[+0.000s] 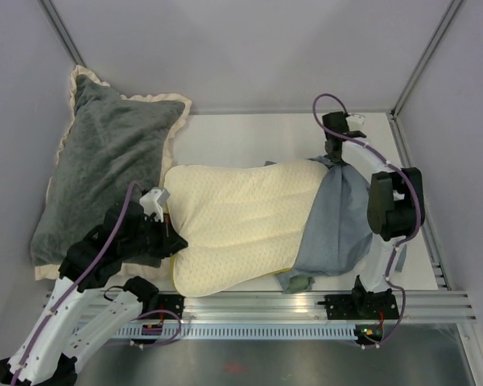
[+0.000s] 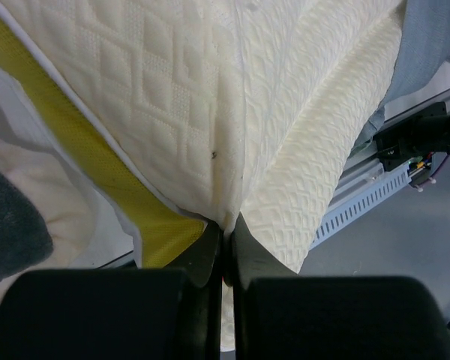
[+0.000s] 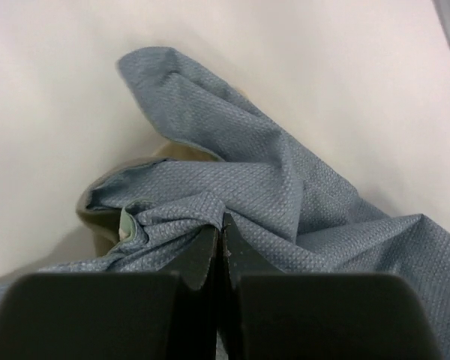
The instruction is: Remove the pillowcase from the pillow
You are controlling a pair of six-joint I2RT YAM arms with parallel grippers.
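Note:
The cream quilted pillow (image 1: 237, 221) lies across the middle of the table, mostly bare. The grey-blue pillowcase (image 1: 334, 225) is bunched over its right end. My left gripper (image 1: 175, 237) is shut on the pillow's left edge, beside its yellow-green band (image 2: 97, 176); the quilted cloth (image 2: 210, 112) is pinched between the jaws of the left gripper (image 2: 226, 229). My right gripper (image 1: 332, 154) is at the far right and shut on a fold of the pillowcase (image 3: 285, 195), the cloth pinched at the right gripper's tip (image 3: 223, 225). A sage-green bit of the case (image 1: 298, 281) shows at the front.
A dark grey plush pillow with a cream ruffle (image 1: 105, 161) lies at the back left, close to my left arm. The metal rail (image 1: 306, 310) runs along the near edge. Grey walls and frame posts (image 1: 423, 56) enclose the white table (image 1: 249, 137).

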